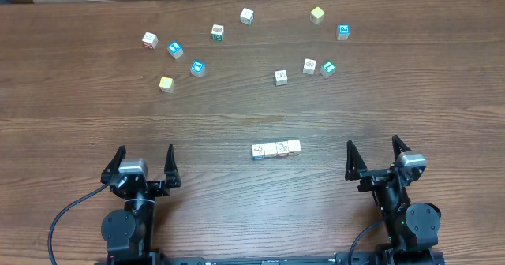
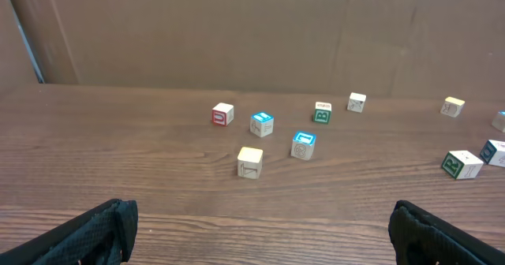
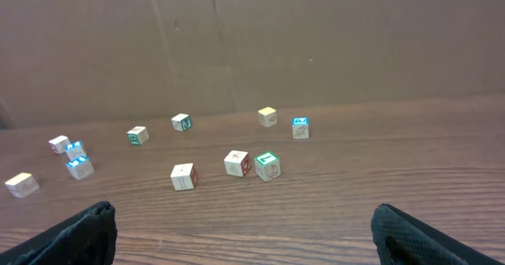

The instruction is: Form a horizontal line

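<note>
1. Eleven loose small cubes lie scattered over the far part of the brown wood-grain tabletop [image 1: 410, 107], all well apart from the task's row.
2. On the left are a white cube with a red print [image 1: 149, 39], a blue-topped cube [image 1: 175, 49], a second blue-topped cube [image 1: 197, 68] and a pale yellow cube [image 1: 166, 83].
3. Farther back sit a white cube with a green print [image 1: 217, 32] and a whitish cube [image 1: 247, 16]. To the right are a yellow cube [image 1: 317, 14], a blue-printed cube [image 1: 343, 31], and a green-edged cube [image 1: 327, 69] just beside a white printed cube [image 1: 309, 65].
4. A lone white cube [image 1: 280, 77] is the loose one nearest the row, on its far side and still apart from it.
5. The horizontal line [image 1: 276, 149] is a short straight row of four tiny touching cubes. Three are whitish with printed faces, the leftmost showing a blue mark, and the rightmost is pale yellow.
6. Its long axis runs left to right across the overhead view, the right end tipped very slightly toward the far side.
7. It lies near the tabletop's middle, between the two arms and nearer the right one.
8. The left claw [image 1: 144, 150] and the right claw [image 1: 373, 143] both stand spread wide, holding nothing, at the near edge.
</note>
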Action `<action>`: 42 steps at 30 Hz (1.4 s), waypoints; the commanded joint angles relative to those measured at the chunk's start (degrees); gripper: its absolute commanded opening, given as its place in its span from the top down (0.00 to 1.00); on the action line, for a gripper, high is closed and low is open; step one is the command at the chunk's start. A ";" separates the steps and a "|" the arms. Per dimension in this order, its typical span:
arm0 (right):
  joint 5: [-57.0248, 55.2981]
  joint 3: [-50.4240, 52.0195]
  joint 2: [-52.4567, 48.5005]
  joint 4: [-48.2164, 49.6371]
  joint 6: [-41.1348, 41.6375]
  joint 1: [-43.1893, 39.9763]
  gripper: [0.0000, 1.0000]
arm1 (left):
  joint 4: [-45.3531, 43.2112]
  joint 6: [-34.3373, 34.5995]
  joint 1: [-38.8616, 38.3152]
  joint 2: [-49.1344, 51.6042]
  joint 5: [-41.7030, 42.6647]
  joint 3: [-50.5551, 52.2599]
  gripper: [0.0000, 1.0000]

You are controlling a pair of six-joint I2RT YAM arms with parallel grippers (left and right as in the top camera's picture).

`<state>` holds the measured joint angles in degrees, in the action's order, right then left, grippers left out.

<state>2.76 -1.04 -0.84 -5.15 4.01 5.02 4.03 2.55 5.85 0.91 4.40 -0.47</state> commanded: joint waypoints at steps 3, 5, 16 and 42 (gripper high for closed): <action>-0.15 0.59 0.70 0.31 -2.89 0.44 0.00 | 0.15 -1.29 -0.20 -0.68 -0.37 0.20 0.00; -0.28 0.61 0.70 0.31 -3.28 0.44 0.00 | 0.15 -1.29 -0.20 -0.68 -0.37 0.20 0.01; -0.46 0.59 0.70 0.48 -4.09 0.44 0.00 | 0.17 -1.29 -0.20 -0.68 -0.37 0.20 0.01; -0.46 0.59 0.68 0.48 -4.09 0.44 0.00 | 0.15 -1.29 -0.20 -0.68 -0.37 0.20 0.00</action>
<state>2.57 -1.04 -0.84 -5.10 0.21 5.04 4.03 2.55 5.85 0.91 4.40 -0.47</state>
